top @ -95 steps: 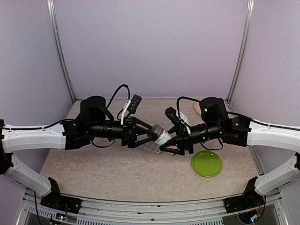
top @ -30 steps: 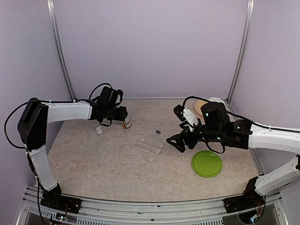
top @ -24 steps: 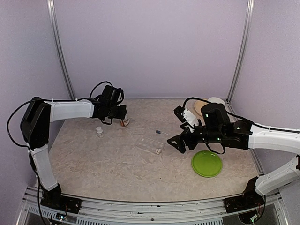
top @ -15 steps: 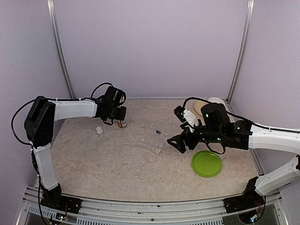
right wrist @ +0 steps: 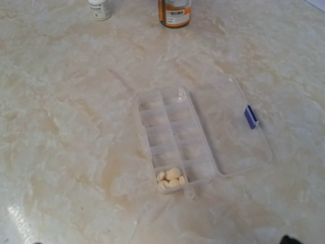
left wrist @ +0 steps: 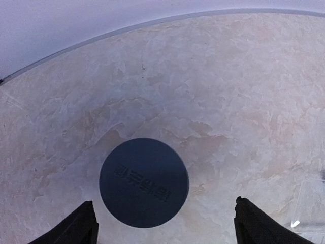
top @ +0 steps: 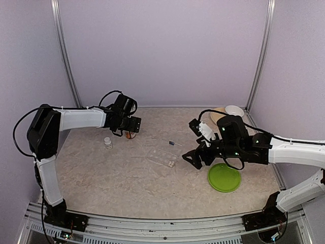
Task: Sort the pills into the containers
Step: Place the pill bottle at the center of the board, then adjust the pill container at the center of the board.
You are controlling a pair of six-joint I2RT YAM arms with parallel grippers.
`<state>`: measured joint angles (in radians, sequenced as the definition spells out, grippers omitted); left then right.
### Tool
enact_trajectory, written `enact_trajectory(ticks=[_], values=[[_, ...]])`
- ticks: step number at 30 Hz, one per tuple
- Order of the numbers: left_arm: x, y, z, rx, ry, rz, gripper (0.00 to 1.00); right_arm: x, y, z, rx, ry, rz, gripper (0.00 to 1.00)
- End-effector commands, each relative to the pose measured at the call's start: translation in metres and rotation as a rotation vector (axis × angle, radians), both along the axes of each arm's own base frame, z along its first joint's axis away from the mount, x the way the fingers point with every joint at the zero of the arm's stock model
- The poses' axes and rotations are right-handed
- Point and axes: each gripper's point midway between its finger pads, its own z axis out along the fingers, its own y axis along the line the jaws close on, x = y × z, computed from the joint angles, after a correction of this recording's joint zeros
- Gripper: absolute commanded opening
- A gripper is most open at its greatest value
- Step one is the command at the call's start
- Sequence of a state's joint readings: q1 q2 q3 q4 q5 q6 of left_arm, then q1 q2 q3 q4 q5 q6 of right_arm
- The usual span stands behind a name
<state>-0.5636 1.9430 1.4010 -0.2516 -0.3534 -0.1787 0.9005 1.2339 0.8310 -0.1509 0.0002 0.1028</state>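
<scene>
Green plate is nearest, lower right of the top view. My right gripper hangs just off its upper-left rim, spread fully wide, with nothing in it.

Pill box sits mid-table, just left of that gripper in the top view. In the right wrist view it's centre frame, straight ahead of me. Its long axis runs from bottom centre up toward upper left, slightly tilted. Lid lies open flat to the right, with the blue latch on its outer edge. Pills are in the end compartment closest to me; the other compartments look empty.

Further out on the left of the top view stands a small white bottle. Past it is the amber bottle, upright with its dark cap on. My left gripper is directly above it, looking down at a slant on the cap. Fingers are spread either side with clear gaps to the cap, gripping nothing.

White bowl is at the back right and looks out of play.

My read: one compartment is filled and the rest are still to do. The box is close to the right arm. The left arm is well apart from it, at upper left beside both bottles. So bottle work suits the left arm and anything at the box suits the right. My right wrist already roughly lines up with the box's long axis. Anything dropped wide to the right would land on the open lid.
</scene>
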Motion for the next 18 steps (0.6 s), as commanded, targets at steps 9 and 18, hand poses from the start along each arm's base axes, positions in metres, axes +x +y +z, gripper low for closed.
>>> enact_trajectory(ticks=[9,18], values=[[-0.057,-0.060,0.039,-0.155,-0.031,-0.157,0.99,0.012,-0.009,-0.019,-0.007,0.045,-0.071,1.00],[-0.111,-0.114,0.009,-0.452,0.118,-0.407,0.99,0.023,-0.015,-0.029,0.011,0.096,-0.107,1.00]])
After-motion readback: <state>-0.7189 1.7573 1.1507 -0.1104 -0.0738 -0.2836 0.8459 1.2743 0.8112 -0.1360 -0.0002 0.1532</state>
